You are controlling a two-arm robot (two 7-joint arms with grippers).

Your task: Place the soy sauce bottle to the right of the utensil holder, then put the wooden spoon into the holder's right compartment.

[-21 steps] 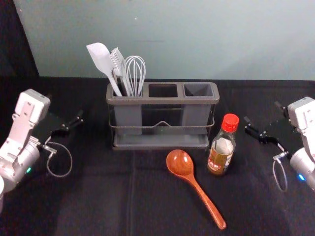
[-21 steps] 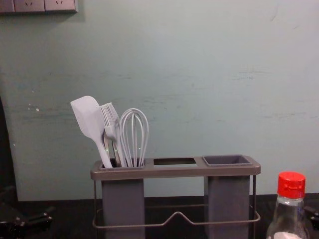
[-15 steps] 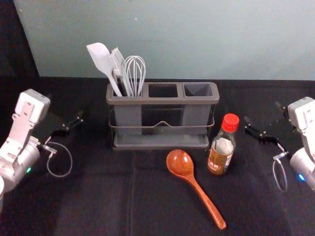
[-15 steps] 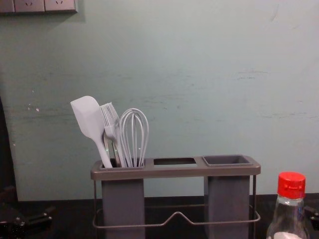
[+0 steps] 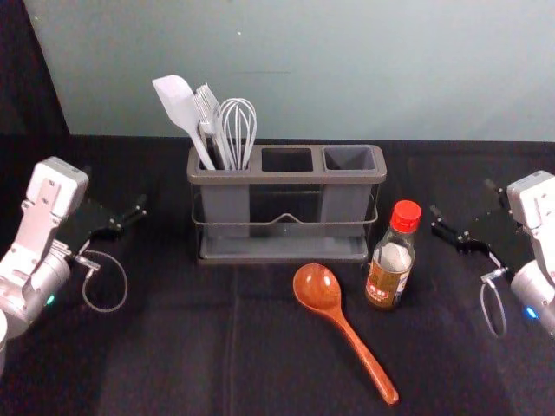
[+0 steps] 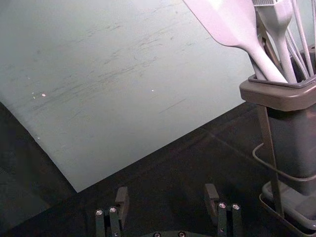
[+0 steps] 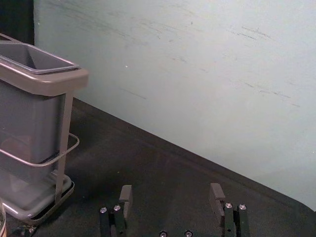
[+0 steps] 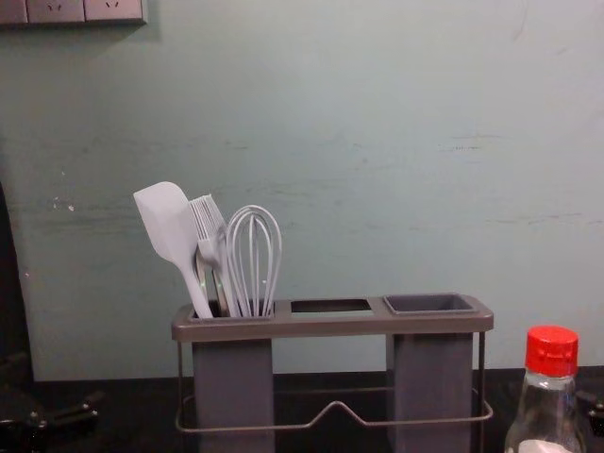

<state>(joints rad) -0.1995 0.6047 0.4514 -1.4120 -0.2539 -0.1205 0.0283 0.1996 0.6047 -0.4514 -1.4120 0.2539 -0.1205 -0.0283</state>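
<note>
The soy sauce bottle (image 5: 391, 256), red-capped, stands upright just in front of the right end of the grey utensil holder (image 5: 286, 178). In the chest view the bottle (image 8: 550, 392) is right of the holder. A wooden spoon (image 5: 345, 329) lies in front, bowl toward the holder, handle slanting to the near right. The holder's right compartment (image 5: 350, 159) is empty. My right gripper (image 5: 464, 212) is open, right of the bottle and apart from it; in its wrist view the gripper (image 7: 171, 197) holds nothing. My left gripper (image 5: 117, 208), also open (image 6: 167, 197), is parked left of the holder.
A white spatula (image 5: 180, 108), a brush and a whisk (image 5: 238, 126) rise from the holder's left compartment. Behind the dark cloth-covered table (image 5: 173, 347) stands a pale wall. Cable loops hang beside both wrists.
</note>
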